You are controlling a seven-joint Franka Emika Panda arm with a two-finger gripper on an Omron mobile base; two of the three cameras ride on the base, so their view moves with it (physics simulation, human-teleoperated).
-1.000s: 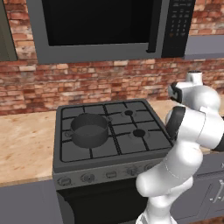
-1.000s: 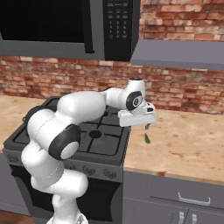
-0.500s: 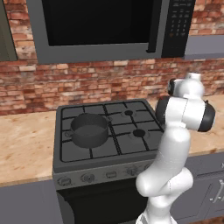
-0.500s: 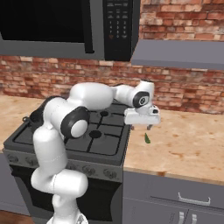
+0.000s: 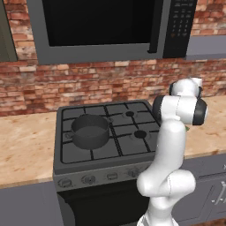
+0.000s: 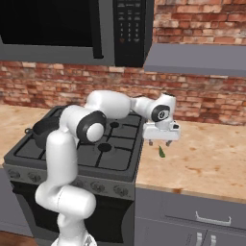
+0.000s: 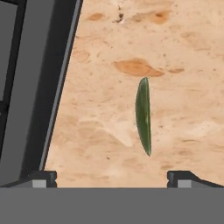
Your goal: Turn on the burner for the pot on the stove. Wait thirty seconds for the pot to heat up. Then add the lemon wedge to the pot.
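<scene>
Hand [image 6: 162,142] hangs above the tan stone surface [image 6: 211,158], just right of the stove [image 6: 77,149], pointing down. Jaws stand wide apart with nothing between them; the two dark fingertips [image 7: 43,176] sit far apart at the bottom of the hand view.

Lemon wedge [image 6: 161,152] lies on the surface directly under the hand, near the stove's right edge but not touching it. In the hand view the lemon wedge [image 7: 143,114] reads as a thin, dark green sliver lying lengthwise, between the lines of the two fingertips and clear of both. Stove edge [image 7: 39,87] runs along the left of that view.

Pot [image 5: 90,130] sits on the front-left burner of the stove [image 5: 106,154], well apart from the hand. Its inside looks dark; contents cannot be told.

Knobs [image 5: 89,179] line the stove's front panel; their positions are too small to read. Dark microwave [image 5: 106,26] hangs above, against the brick wall [image 5: 88,86].
</scene>
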